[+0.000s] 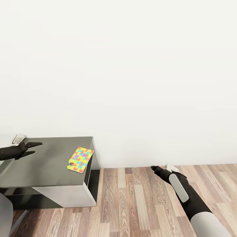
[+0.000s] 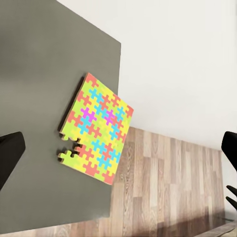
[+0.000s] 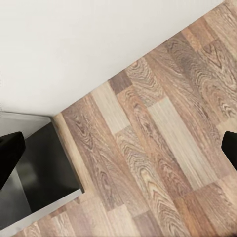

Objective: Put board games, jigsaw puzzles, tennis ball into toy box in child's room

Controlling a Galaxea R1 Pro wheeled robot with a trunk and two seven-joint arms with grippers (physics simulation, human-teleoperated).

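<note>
One jigsaw puzzle [image 1: 80, 159], a thin square panel of yellow, pink, blue and green pieces, lies flat near the right end of the table [image 1: 46, 166]. In the left wrist view the jigsaw puzzle [image 2: 98, 128] lies close to the table's edge, with a corner piece sticking out. My left gripper [image 1: 37, 148] hovers open over the table's left part, well left of the puzzle, with nothing between its fingers [image 2: 10, 158]. Over the floor to the right of the table, my right gripper [image 1: 156, 170] is open and empty, its fingers [image 3: 10, 155] wide apart.
A plain white wall [image 1: 131, 82] runs behind the table. Wood-plank floor [image 1: 138, 204] spreads to the right of the table and under my right arm. In the right wrist view the table's end panel [image 3: 44, 163] stands by the wall's foot.
</note>
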